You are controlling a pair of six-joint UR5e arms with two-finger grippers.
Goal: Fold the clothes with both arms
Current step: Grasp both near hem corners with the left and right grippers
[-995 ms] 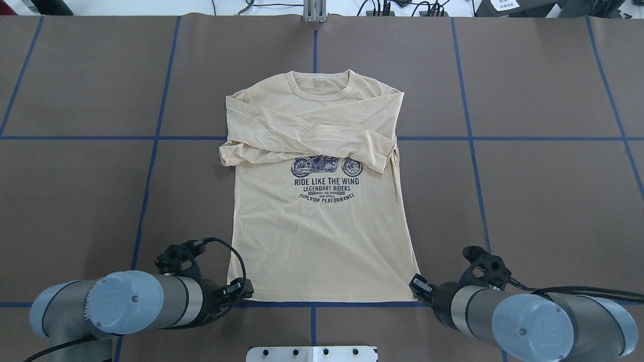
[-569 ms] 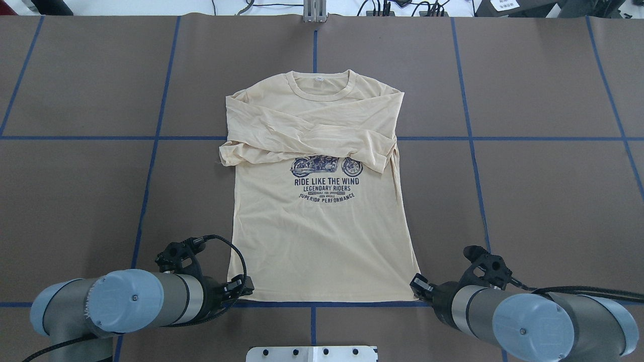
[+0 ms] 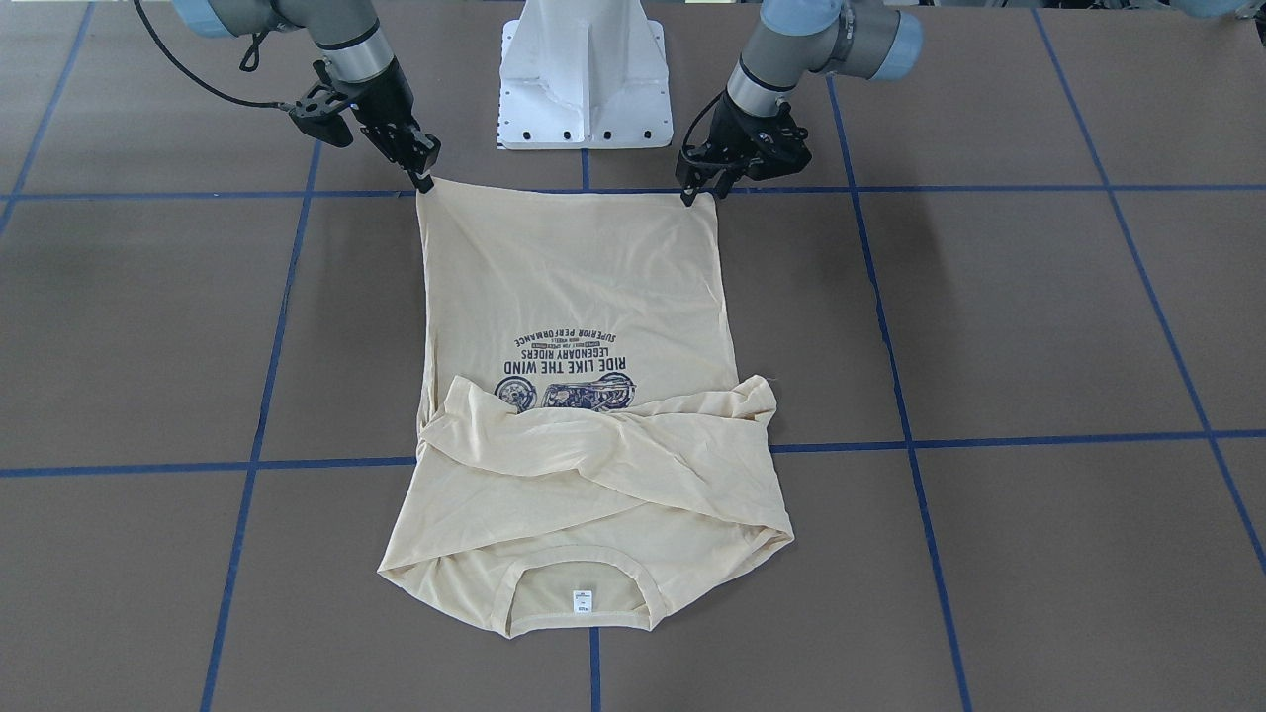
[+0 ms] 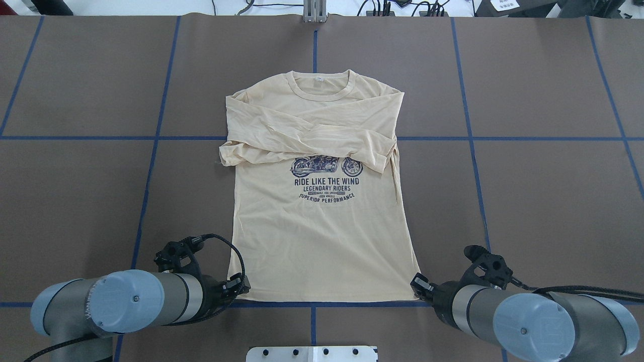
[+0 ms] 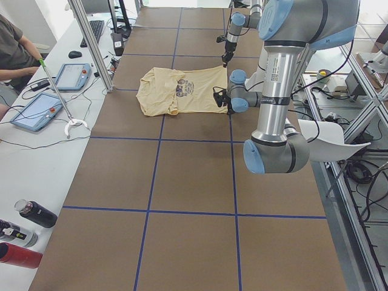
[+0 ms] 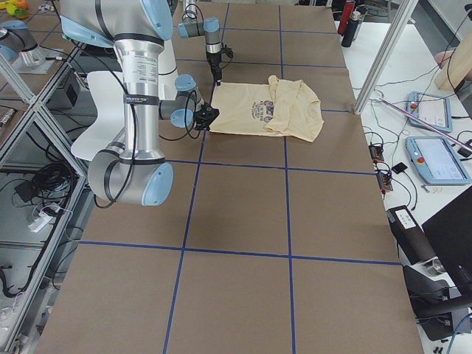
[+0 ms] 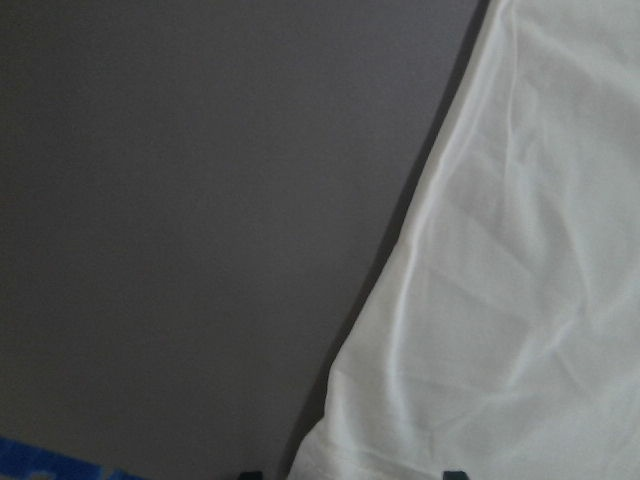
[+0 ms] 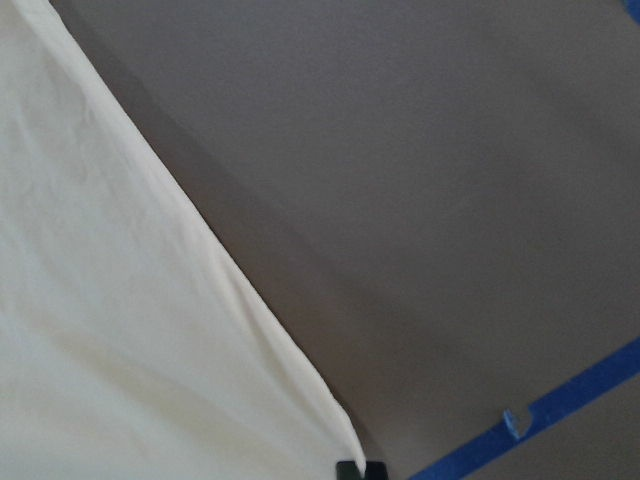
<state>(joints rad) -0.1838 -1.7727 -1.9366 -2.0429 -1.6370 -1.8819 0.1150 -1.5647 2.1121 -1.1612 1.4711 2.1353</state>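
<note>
On the brown taped table (image 4: 503, 176), you are setting up a fold at the T-shirt (image 4: 322, 241) hem corners: left gripper (image 4: 241, 287), lower left, is straddling its corner with fingers spread; right gripper (image 4: 416, 284), lower right, is apparently pinching the other.

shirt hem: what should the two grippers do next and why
Probably close on both hem corners and lift them a little. The left gripper and right gripper sit at the two near corners of the shirt, which lies flat with its sleeves already crossed over the chest, so folding hem toward collar looks next.
</note>
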